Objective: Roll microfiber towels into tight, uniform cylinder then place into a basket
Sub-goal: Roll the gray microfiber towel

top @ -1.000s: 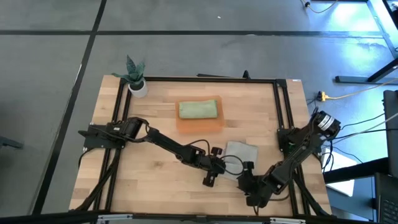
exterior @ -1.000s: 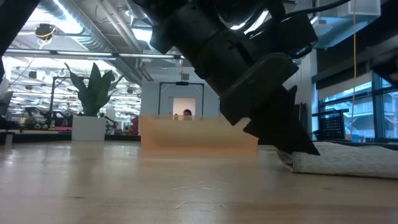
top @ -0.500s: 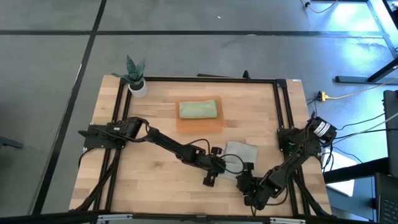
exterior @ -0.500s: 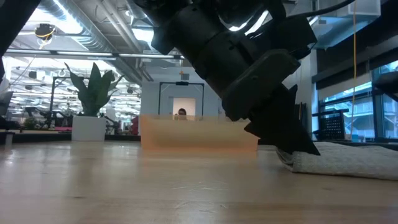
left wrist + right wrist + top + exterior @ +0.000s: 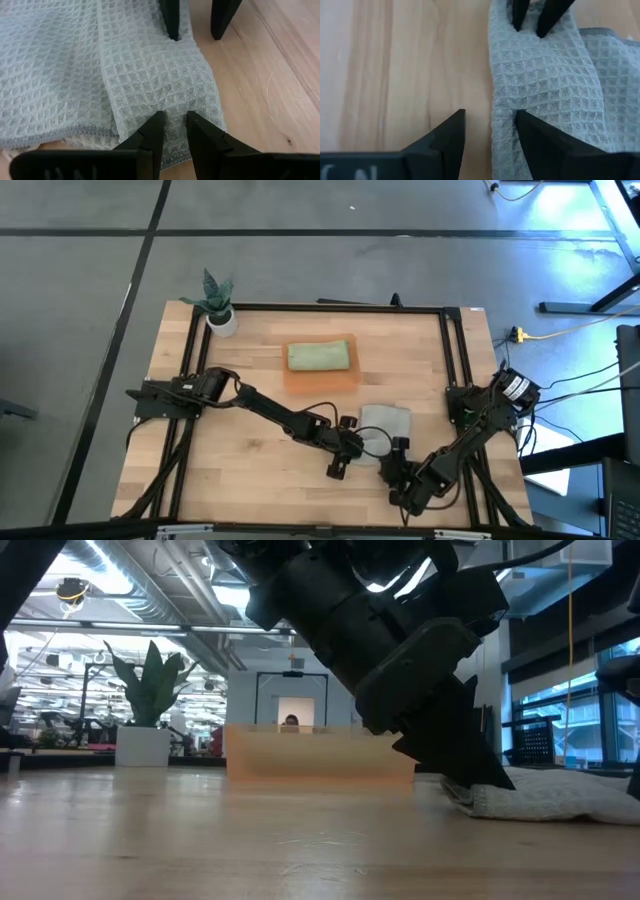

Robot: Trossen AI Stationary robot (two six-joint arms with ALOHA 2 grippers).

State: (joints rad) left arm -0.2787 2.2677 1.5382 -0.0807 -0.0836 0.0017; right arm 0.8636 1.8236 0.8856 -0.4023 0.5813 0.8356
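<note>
the left gripper (image 5: pixel 172 127) is pinched narrow on one end of the grey towel's (image 5: pixel 388 423) rolled edge near the table's front; the right gripper (image 5: pixel 490 131) sits spread around the opposite end, not yet biting. if only one end is held as the roll turns, i judge it will skew into a cone or slacken. the basket (image 5: pixel 321 378) behind already holds a green towel (image 5: pixel 319 357).
</note>
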